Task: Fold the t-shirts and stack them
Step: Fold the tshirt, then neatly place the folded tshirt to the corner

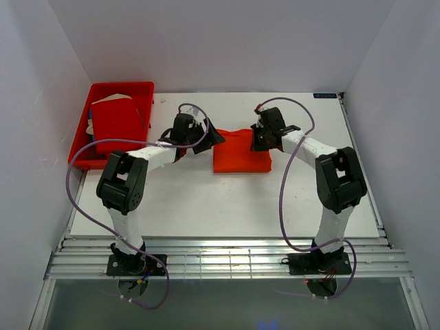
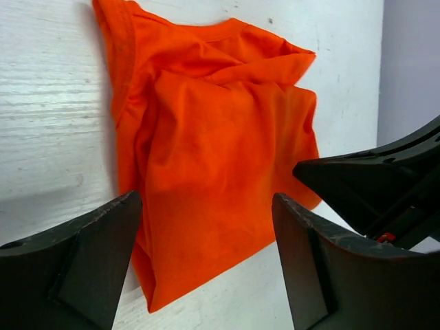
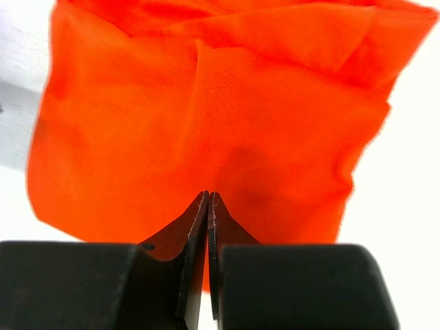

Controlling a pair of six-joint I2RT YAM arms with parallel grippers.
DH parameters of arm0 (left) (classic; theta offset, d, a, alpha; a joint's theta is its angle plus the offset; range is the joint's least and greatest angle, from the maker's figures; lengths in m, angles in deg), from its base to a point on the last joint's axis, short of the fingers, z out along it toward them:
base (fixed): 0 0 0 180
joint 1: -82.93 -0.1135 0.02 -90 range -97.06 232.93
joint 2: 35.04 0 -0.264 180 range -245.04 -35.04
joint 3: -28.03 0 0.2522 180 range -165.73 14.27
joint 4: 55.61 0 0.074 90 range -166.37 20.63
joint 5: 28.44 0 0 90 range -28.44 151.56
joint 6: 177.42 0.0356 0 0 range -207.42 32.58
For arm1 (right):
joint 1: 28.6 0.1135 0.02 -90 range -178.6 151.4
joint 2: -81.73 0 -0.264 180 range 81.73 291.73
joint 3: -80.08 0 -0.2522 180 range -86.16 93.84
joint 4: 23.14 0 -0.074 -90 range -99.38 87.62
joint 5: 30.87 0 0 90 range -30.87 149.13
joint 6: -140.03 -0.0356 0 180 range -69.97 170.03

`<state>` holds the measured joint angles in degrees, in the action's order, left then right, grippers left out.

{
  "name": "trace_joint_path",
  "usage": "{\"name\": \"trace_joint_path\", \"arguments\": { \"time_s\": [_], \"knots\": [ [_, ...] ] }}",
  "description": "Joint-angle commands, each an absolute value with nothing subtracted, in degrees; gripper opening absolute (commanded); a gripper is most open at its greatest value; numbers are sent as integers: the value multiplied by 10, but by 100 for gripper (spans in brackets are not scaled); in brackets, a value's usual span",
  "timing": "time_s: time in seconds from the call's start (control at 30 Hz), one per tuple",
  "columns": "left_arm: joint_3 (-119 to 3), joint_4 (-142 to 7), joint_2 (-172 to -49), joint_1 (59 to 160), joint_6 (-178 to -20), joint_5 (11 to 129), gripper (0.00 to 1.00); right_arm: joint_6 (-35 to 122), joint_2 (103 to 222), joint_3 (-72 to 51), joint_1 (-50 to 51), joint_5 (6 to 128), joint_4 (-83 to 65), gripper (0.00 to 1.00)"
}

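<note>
A bright orange t-shirt (image 1: pixel 240 155) lies folded into a rough rectangle at the middle of the table. My left gripper (image 1: pixel 208 136) hangs open just off its left edge. In the left wrist view the shirt (image 2: pixel 220 137) shows between and beyond the wide-apart fingers of that gripper (image 2: pixel 206 199), with no cloth held. My right gripper (image 1: pixel 260 141) is at the shirt's upper right corner. In the right wrist view this gripper (image 3: pixel 208 196) is shut, tips pressed together over the orange cloth (image 3: pixel 206 103), and I see no cloth between them. A deeper red t-shirt (image 1: pixel 117 120) lies folded in the tray.
The red plastic tray (image 1: pixel 120 86) stands at the table's back left corner, with something white under the red shirt. White walls close in the back and both sides. The right gripper's black body (image 2: pixel 371 179) shows at the right of the left wrist view.
</note>
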<state>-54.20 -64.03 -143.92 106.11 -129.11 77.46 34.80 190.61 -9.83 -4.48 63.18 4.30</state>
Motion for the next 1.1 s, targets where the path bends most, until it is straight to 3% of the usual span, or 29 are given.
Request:
{"name": "trace_joint_path", "arguments": {
  "time_s": [0.0,0.13,0.27,0.33,0.37,0.53,0.67,1.07],
  "knots": [
    [-543,-601,-1397,1068,-1331,818,85,335,1838,-107,-51,594,35,8],
    [-552,-566,-1400,1072,-1352,837,72,333,1810,-130,-61,571,35,8],
    [-588,-565,-1464,1074,-1371,869,68,322,1807,-146,-79,575,38,9],
    [-603,-564,-1490,1076,-1377,878,65,311,1805,-154,-95,586,34,14],
    [-610,-565,-1509,1080,-1376,878,64,310,1804,-162,-100,599,32,19],
    [-623,-557,-1549,1082,-1376,877,63,320,1797,-184,-141,653,13,75],
    [-630,-557,-1573,1082,-1374,882,61,327,1788,-201,-174,710,-18,96],
    [-574,-596,-1563,1083,-1363,852,56,320,1890,-221,-204,875,-75,98]
  ]
}}
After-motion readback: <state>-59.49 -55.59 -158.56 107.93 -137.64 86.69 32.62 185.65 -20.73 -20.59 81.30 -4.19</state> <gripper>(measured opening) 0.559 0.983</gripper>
